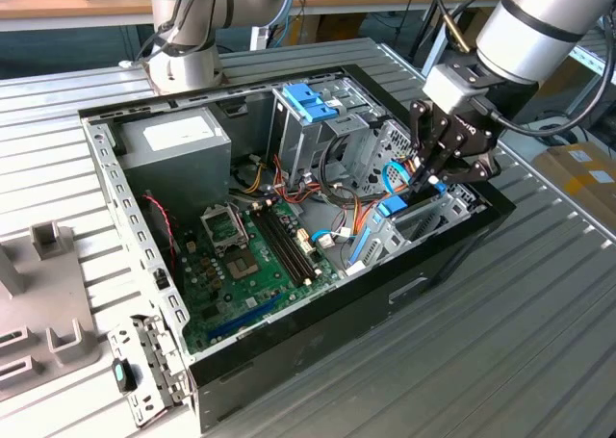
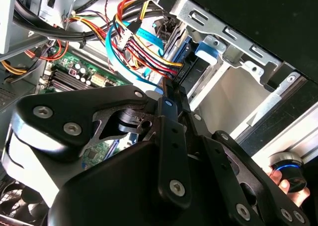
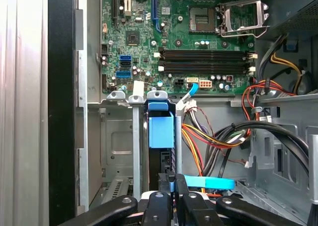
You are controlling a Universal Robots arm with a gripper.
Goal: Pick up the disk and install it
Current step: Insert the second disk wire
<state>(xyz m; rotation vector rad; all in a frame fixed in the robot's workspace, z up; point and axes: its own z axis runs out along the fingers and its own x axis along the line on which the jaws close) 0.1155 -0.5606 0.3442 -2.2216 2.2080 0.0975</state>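
Note:
The disk [image 1: 393, 207] stands on edge in the drive bay at the case's corner on the exterior view's right, its blue carrier frame [image 3: 161, 129] uppermost between the bay's metal rails. My gripper [image 1: 428, 173] hangs directly over it, fingers drawn close together on the disk's top edge. In the first wrist view the gripper [image 3: 172, 184] has a strip of blue plastic pinched between its fingers. In the second wrist view the gripper [image 2: 174, 89] meets the dark edge of the disk [image 2: 203, 49] beside a bundle of coloured cables.
The open computer case [image 1: 452, 255] lies on a ribbed metal table. Inside are a green motherboard [image 1: 250, 255], a grey power supply box [image 1: 173, 140], a metal cage with a blue handle [image 1: 308, 101] and loose cables [image 1: 337, 212]. Another arm's base [image 1: 183, 63] stands behind.

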